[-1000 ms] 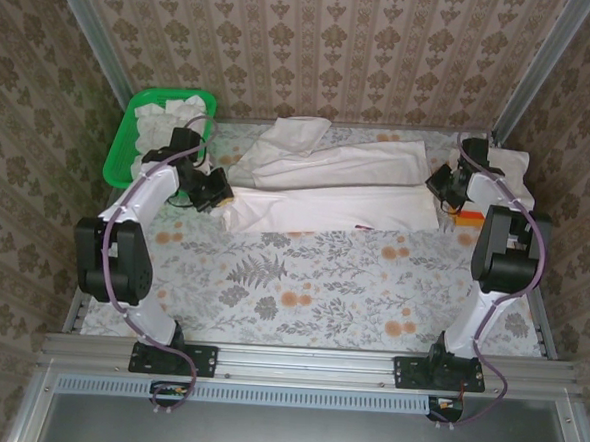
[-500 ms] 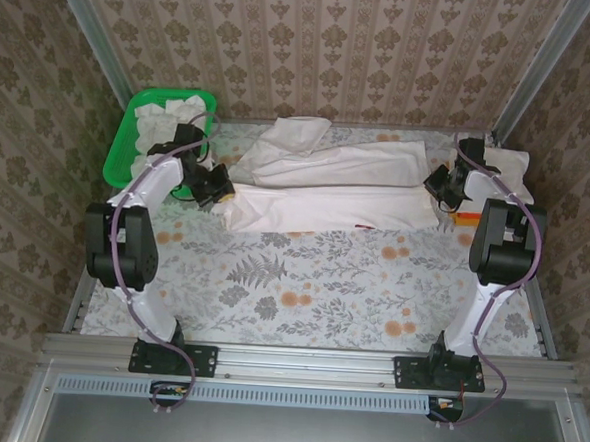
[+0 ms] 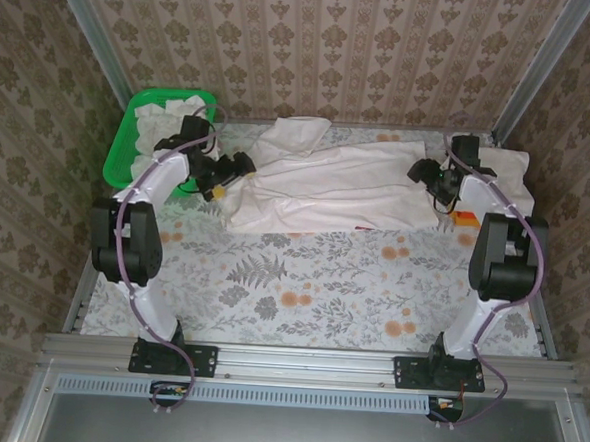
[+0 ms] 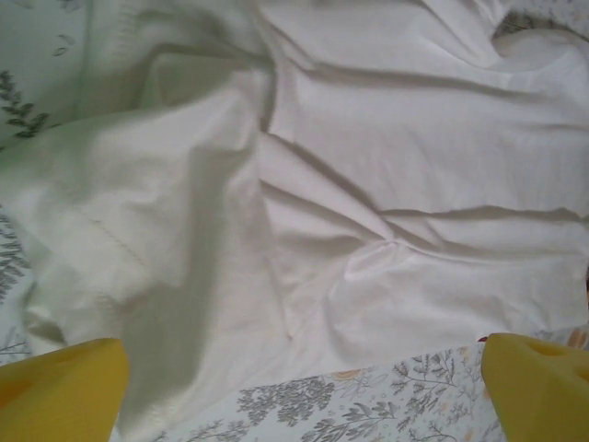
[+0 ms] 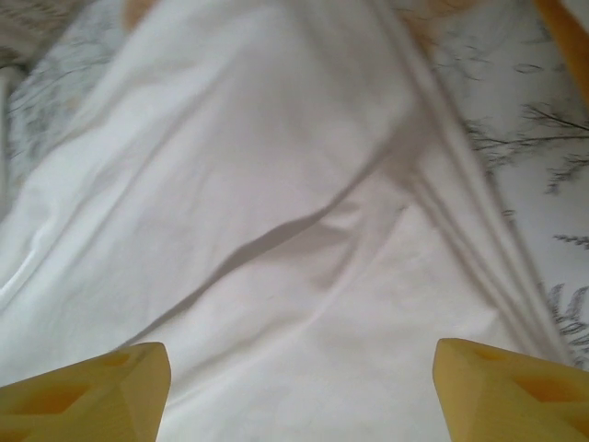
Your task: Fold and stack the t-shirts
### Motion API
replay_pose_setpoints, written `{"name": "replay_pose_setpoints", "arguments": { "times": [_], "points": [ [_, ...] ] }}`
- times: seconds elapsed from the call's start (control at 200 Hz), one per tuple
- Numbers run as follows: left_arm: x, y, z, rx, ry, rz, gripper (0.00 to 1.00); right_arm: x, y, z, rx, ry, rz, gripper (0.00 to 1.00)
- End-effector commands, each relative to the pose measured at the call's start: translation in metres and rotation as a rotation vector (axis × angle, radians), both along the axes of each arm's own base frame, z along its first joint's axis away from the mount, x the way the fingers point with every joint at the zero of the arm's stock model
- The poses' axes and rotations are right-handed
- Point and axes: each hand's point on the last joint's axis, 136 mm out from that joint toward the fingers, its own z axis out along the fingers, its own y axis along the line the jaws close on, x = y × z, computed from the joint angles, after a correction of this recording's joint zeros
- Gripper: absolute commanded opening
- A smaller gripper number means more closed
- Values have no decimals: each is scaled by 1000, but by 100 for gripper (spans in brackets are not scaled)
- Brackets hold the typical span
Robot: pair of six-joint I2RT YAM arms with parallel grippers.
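One off-white t-shirt (image 3: 337,189) lies rumpled across the far half of the floral table (image 3: 321,283) between two grippers, the left gripper (image 3: 240,164) and right gripper (image 3: 418,170) both spread wide and grasping nothing, while one green mesh basket (image 3: 119,150) at far left holds crumpled off-white cloth (image 3: 171,113).

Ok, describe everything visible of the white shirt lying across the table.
The white shirt is soft, creased, plain cloth, lying loosely flat and stretched sideways across the far half of the flowered table. A stitched hem shows near its left end. An open hand sits at each end, the left hand and the right hand, neither gripping it.
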Motion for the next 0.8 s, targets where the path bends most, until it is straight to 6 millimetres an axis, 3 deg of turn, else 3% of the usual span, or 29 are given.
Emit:
{"name": "replay_pose_setpoints", "arguments": {
  "times": [0.0, 0.13, 0.245, 0.35, 0.505, 0.795],
  "points": [
    [2, -29, 25, 16, -120, -37, 100, -5, 24, 8, -103, -53, 95, 77],
    [9, -65, -6, -32, -94, -54, 100, -12, 60, -23, -92, 31, 168, 77],
    [12, -80, -33, -28, -59, -60, 100, -24, 72, -52, -42, 113, 162, 77],
    [7, -75, -57, 3, -21, -51, 100, -40, 70, -71, -36, 183, 148, 76],
    [-20, -60, -85, 49, 43, -41, 100, -73, 67, -93, -37, 288, 134, 76],
    [-83, -39, -100, 77, 104, -31, 100, -162, 61, -105, -12, 423, 70, 73]
  ]
}}
